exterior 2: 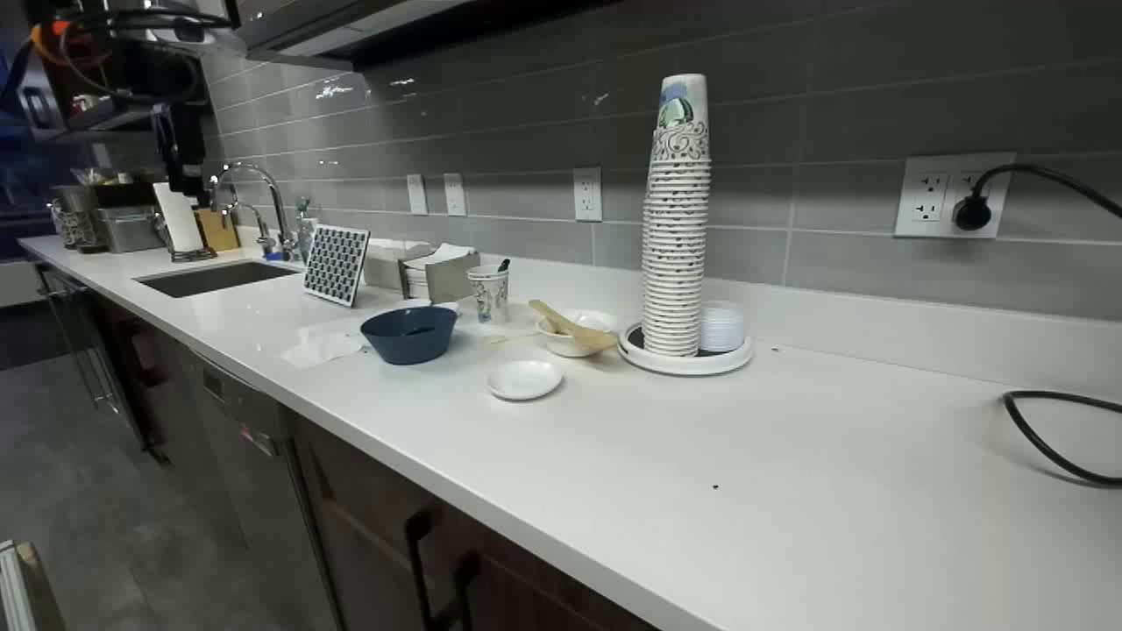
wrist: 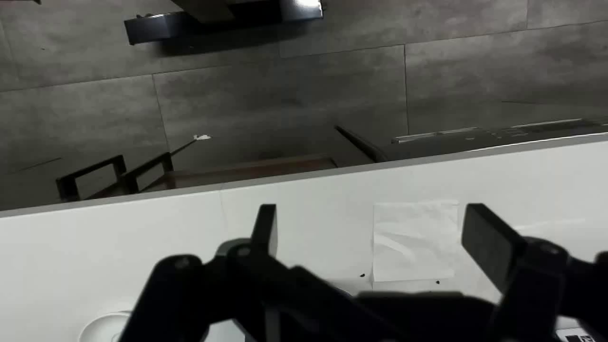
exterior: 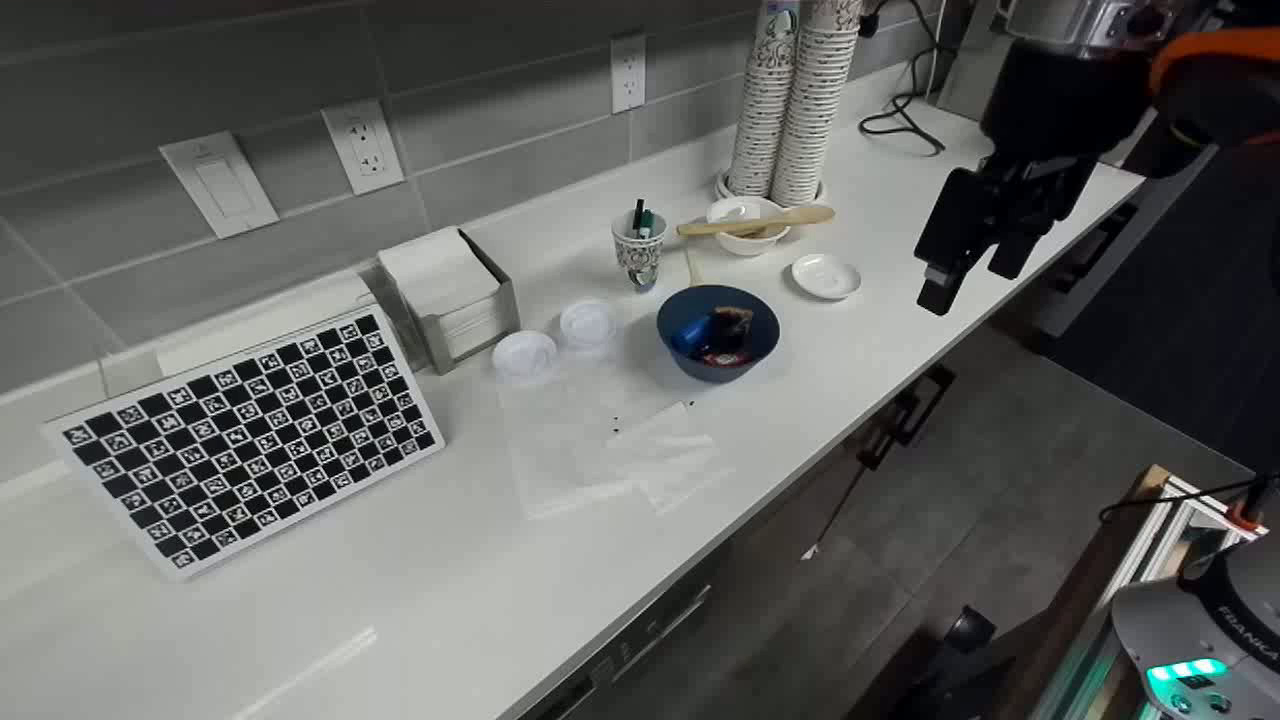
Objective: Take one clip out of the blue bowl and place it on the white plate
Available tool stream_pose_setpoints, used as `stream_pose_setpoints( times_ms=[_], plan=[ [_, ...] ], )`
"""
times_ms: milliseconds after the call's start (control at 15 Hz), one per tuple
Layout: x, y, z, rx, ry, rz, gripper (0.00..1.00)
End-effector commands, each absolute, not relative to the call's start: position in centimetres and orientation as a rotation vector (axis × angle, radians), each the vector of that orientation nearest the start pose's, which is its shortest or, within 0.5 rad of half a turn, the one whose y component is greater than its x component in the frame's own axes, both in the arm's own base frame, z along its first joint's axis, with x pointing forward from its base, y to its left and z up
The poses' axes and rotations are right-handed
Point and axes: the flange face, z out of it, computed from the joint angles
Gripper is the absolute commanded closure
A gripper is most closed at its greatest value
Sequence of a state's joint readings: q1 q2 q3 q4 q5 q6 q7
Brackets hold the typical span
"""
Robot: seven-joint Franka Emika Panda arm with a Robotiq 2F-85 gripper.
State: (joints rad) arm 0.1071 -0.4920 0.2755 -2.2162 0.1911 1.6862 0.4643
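Note:
The blue bowl (exterior: 712, 370) stands on the counter and shows in both exterior views (exterior 2: 408, 346). Dark, brown and red-white items lie inside it; I cannot tell single clips apart. In the wrist view the bowl is almost wholly hidden behind the gripper. The small white plate (exterior: 826, 277) lies flat beside the bowl and looks bare. It also shows in an exterior view (exterior 2: 524, 380) and at the lower edge of the wrist view (wrist: 102, 328). My gripper (exterior: 975, 272) hangs above the counter, apart from bowl and plate. Its fingers are wide apart with nothing between them (wrist: 373, 228).
White napkins (exterior: 655, 455) lie in front of the bowl. Two small white dishes (exterior: 524, 355), a marker cup (exterior: 638, 250), a white bowl with a wooden spoon (exterior: 755, 222) and tall cup stacks (exterior: 780, 120) stand behind. A checkered board (exterior: 250, 440) leans near a napkin holder (exterior: 455, 300).

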Motion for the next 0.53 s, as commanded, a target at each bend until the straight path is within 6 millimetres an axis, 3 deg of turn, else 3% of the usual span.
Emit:
stream_pose_setpoints(
  times_ms=[0,400,467],
  plan=[
    [36.26,18.3,55.51,-3.097,0.223,0.112,0.0],
    [36.26,18.3,55.52,-3.097,0.223,0.112,0.0],
    [37.18,17.66,55.36,-3.085,0.29,0.077,0.0]
  ],
)
